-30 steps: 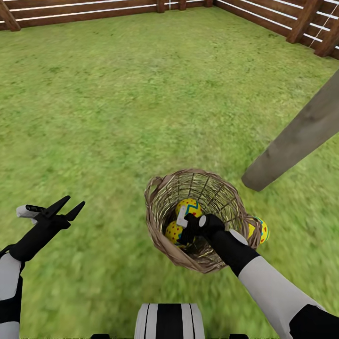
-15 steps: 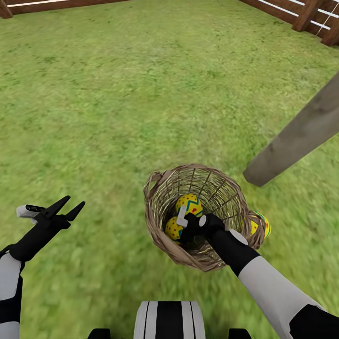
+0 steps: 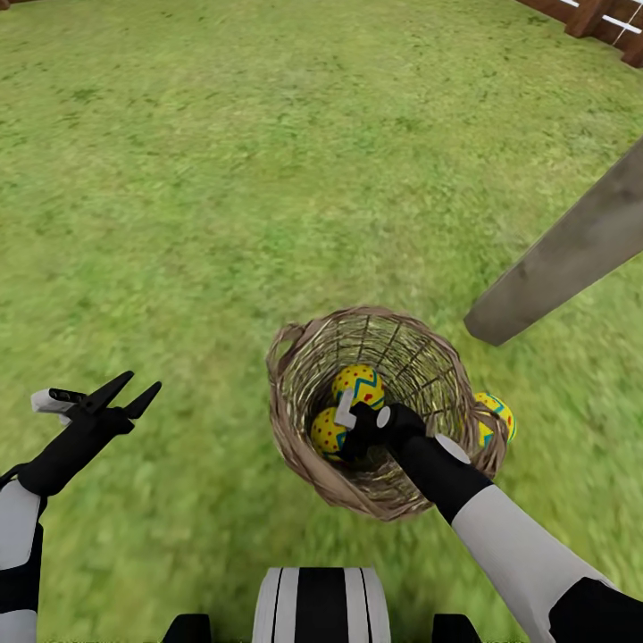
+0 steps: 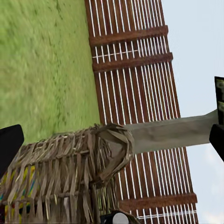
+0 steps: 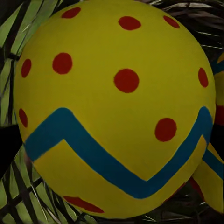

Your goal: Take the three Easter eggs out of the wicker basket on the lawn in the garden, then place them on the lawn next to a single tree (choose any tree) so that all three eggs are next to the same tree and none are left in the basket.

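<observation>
Mottled lawn [image 3: 223, 179] surrounds the wicker basket [image 3: 295, 420], where the right end effector [image 3: 357, 429], grip unclear, reaches a smooth, likely slippery Easter egg [image 5: 116, 107], best pinched across its middle; left end effector [image 3: 125, 393] gapes empty.

Two eggs [image 3: 358, 386] in basket [image 3: 295, 429]; third egg [image 3: 496, 418] right of basket.

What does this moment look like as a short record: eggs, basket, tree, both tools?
eggs in basket: two Easter eggs
egg outside: one on the lawn, beside the wicker basket, near the tree trunk
right tool: inside the basket, at the eggs; grip cannot be told
left tool: open, empty, over grass
fence: far right corner
</observation>
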